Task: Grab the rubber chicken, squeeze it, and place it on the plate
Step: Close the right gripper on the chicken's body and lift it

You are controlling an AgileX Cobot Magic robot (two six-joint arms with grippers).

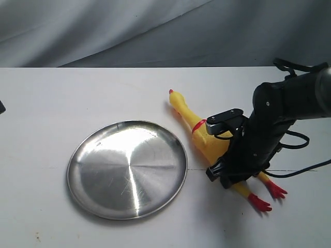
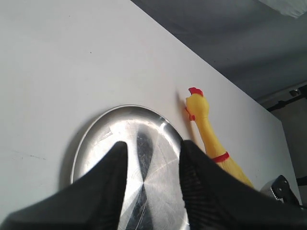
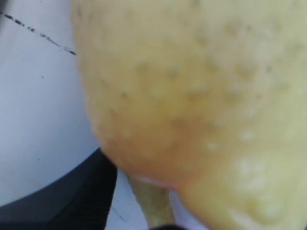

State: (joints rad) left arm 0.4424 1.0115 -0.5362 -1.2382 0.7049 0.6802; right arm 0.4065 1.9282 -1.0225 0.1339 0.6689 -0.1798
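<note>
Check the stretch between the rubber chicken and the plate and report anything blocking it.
Nothing visible blocks it. The rubber chicken lies on the white table just right of the plate in the exterior view, with only bare tabletop between them. The right gripper is down at the chicken's body.

I'm looking at a robot test bench here, a lab setup rather than anyone's home. A plain white tabletop (image 1: pixel 77 93) fills my exterior view. At twelve o'clock a creased grey cloth backdrop (image 1: pixel 103 31) hangs behind it like a screen. Over at three o'clock a black robot arm (image 1: pixel 289 98) reaches in, with loose black cables (image 1: pixel 310 168) trailing across the surface.
</note>
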